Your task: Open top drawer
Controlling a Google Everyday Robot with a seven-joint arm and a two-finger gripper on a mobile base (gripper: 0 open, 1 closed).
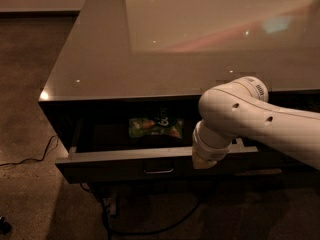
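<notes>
The top drawer (115, 168) stands pulled out from under the glossy table top (165, 49). Its dark front faces me, with a small metal pull (159, 170) at its centre. A green snack bag (155, 127) lies on the drawer floor. My white arm (260, 119) reaches in from the right. My gripper (200, 162) points down at the drawer's front edge, just right of the pull. Its tip is mostly hidden behind the wrist.
A black cable (30, 159) lies on the speckled floor at the left. More cables (150, 226) run under the drawer. The dark cabinet body (295, 104) continues to the right behind my arm.
</notes>
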